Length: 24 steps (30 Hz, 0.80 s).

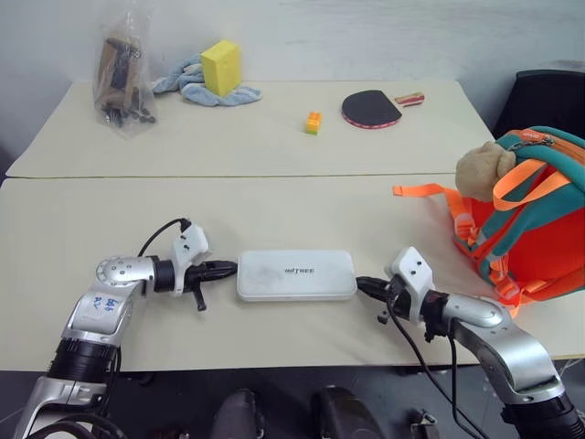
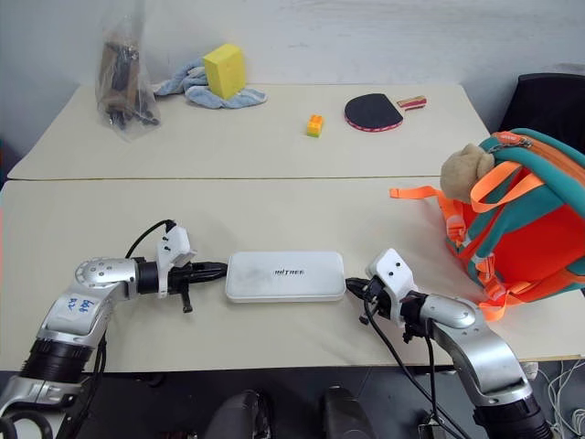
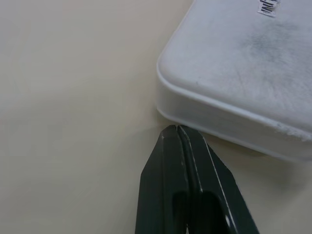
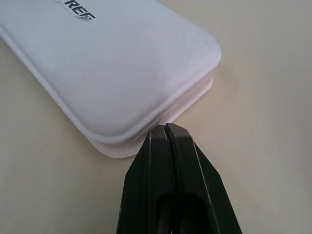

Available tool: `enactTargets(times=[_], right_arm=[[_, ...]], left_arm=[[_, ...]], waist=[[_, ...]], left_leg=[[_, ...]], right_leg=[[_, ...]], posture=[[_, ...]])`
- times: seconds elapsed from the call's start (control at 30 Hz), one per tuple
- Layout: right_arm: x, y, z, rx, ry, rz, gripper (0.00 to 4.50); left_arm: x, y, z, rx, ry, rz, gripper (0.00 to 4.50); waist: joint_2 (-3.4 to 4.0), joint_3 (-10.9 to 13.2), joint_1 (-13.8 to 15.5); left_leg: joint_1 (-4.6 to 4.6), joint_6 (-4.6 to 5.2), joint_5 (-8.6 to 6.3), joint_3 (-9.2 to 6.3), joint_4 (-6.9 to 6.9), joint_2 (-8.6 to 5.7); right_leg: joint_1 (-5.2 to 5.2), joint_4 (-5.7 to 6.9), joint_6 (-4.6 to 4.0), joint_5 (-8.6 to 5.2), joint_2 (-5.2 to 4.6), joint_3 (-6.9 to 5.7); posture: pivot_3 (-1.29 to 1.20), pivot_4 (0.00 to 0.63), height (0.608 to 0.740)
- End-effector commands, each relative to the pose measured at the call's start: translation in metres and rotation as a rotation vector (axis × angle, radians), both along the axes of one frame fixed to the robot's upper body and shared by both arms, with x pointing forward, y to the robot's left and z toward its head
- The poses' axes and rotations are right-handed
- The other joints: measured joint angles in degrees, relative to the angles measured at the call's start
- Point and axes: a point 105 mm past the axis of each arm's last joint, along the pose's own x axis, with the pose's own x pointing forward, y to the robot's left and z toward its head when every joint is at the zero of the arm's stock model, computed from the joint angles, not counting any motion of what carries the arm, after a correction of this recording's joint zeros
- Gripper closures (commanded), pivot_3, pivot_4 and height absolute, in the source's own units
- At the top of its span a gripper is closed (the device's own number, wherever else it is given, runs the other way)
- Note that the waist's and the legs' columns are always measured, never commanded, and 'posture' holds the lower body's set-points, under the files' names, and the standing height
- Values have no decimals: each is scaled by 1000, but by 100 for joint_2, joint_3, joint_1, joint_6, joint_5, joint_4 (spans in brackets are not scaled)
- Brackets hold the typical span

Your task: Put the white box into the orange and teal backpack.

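Right now the white box (image 1: pixel 296 275) lies flat on the bench (image 1: pixel 274 201), lower centre of the head view, long axis running left-right across the frame. Left gripper (image 1: pixel 228 268) sits at the box's left short end, right gripper (image 1: pixel 364 285) at its right short end, both pointing inward along that axis. Both sets of fingers are clenched tight with nothing between them; wrist views show the tips at the box's end walls, touching or just short, cannot tell which. Box is squarely between the two, so neither arm looks clearly nearer. Likely plan: squeeze the box from both ends with closed tips and lift, since it looks too wide for one gripper to span. Orange and teal backpack (image 1: pixel 535 233) stands at the right edge of the frame, beyond the right arm, well apart from the box, its opening facing up near the plush toy (image 1: pixel 483 169). Carry would go rightward. Risk: slick case slipping out of an end pinch.
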Motion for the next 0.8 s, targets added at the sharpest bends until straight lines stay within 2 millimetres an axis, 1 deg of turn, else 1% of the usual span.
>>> enactTargets(times=[0.03, 0.13, 0.23, 0.3, 0.37, 0.4, 0.47, 0.57, 0.63, 0.67, 0.7, 0.8], right_arm=[[-2, 1, 12, 17, -45, 4, 4500], [0, -4, 9, -10, -51, -17, 4500], [2, -8, 10, -20, -55, -23, 4500], [3, -11, 11, -30, -59, -23, 4500], [3, -12, 11, -38, -60, -19, 4500], [4, -12, 10, -48, -61, -13, 4500], [3, -13, 9, -62, -63, -5, 4500], [4, -13, 5, -64, -56, -5, 4500], [6, -12, 1, -65, -52, -6, 4500], [7, -11, 0, -65, -52, -6, 4500], [7, -10, -1, -64, -53, -6, 4500], [9, -8, -1, -56, -59, -5, 4500]], left_arm=[[2, -2, 5, 12, -25, -35, 4475], [3, 8, 1, 23, 22, -10, 4475], [-3, 24, -7, 28, 146, 23, 3904], [-4, 28, -6, -45, 248, 55, 3338], [0, 27, 3, -220, 406, 140, 2678], [0, 25, 5, -276, 485, 159, 2400], [-8, 22, 5, -318, 607, 157, 1814], [-8, 14, 0, -403, 735, 200, 860], [-15, 5, -7, -393, 828, 183, 374], [-19, 2, -7, -394, 878, 171, 147], [-21, 0, -7, -395, 909, 165, 66], [-24, -3, -6, -390, 986, 153, 66]], waist=[[0, 0, -1], [0, 0, 3], [0, 0, -5], [0, 0, -7], [0, 0, -2], [0, 0, 1], [-1, 0, 1], [-1, 0, 6], [-1, 0, 14], [-1, 0, 18], [0, -1, 19], [0, -1, 15]], left_leg=[[-1, -1, 1, 0, 0, 1], [-1, -2, 1, 0, 2, 1], [1, -1, 1, 0, 5, 1], [5, -4, 3, 0, 3, 1], [7, -6, 5, -1, 1, 1], [6, -6, 5, -2, 1, 1], [4, -4, 6, -3, 5, 1], [4, -4, 6, -6, 5, -1], [5, -4, 6, -6, 6, -1], [5, -4, 6, -7, 10, -1], [6, -4, 6, -9, 12, -1], [9, -5, 7, -10, 13, -3]], right_leg=[[-1, -2, 0, 0, 0, 0], [0, -3, 0, 0, 0, 0], [3, 0, 0, 0, -1, 0], [3, 4, 0, 0, 0, 0], [3, 7, 0, 0, 0, -1], [3, 8, 0, 0, 0, -3], [3, 13, 0, 0, -1, -6], [5, 8, 0, 0, -3, -7], [6, 8, 0, 0, -3, -8], [7, 9, 0, 0, -3, -9], [10, 8, 0, 0, -4, -10], [14, 9, 0, 0, -4, -11]], posture=[[0, 150, 740], [0, 150, 740], [0, 150, 740], [0, 150, 740], [0, 150, 740], [0, 150, 740], [0, 150, 740], [0, 150, 740], [0, 150, 740], [0, 150, 740], [0, 150, 740], [0, 150, 740]])
